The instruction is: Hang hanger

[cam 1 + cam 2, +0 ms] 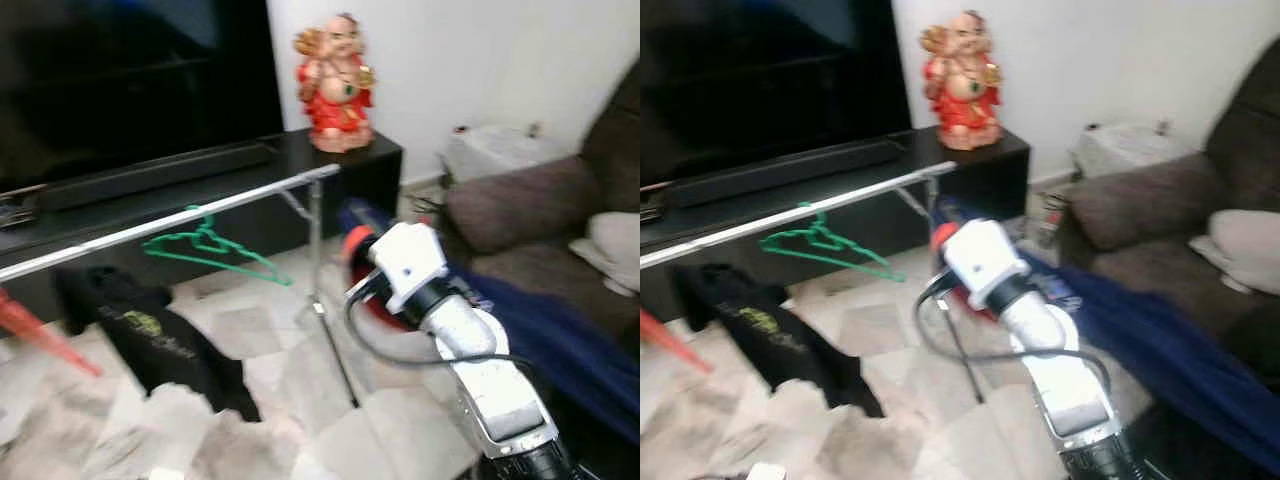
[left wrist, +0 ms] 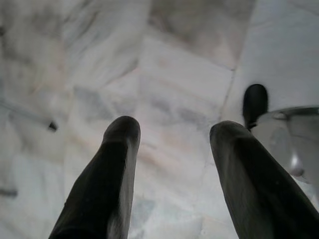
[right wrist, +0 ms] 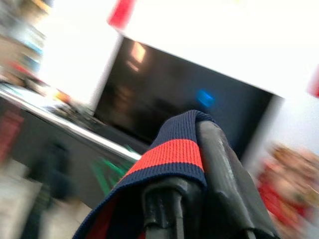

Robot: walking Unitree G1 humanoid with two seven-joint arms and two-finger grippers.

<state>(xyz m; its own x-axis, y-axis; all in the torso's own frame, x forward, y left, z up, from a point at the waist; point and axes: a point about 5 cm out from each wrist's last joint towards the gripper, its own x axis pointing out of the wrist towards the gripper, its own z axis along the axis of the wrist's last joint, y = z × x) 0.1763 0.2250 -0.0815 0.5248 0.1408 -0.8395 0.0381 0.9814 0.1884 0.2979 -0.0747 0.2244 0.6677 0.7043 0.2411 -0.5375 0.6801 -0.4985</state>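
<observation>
The right claw (image 3: 199,164) is raised out in front of the robot, and its black fingers are clamped on a navy garment (image 3: 169,164) with a red-orange band. The cloth is draped up over the fingertips, and in the head views it trails back down from the claw as a long blue sheet in front of the sofa (image 1: 530,220).

The green hanger (image 1: 205,245) is already up on the silver rail (image 1: 150,225). It sits to the left of the right claw and a bit beyond it, well apart from it, hook over the bar and nothing on it. The rail's upright post (image 1: 316,250) stands just to the claw's left. Below the rail, further left, a black garment (image 1: 150,335) with a greenish print hangs above the marble floor (image 1: 300,400).

Behind the claw there's a dark TV table (image 1: 200,170) with a red figurine (image 1: 336,80) standing at its end.

The left claw (image 2: 172,144) hangs low, pointing at the floor tiles, with its fingers spread apart and holding nothing.

Everything is a bit blurry.
</observation>
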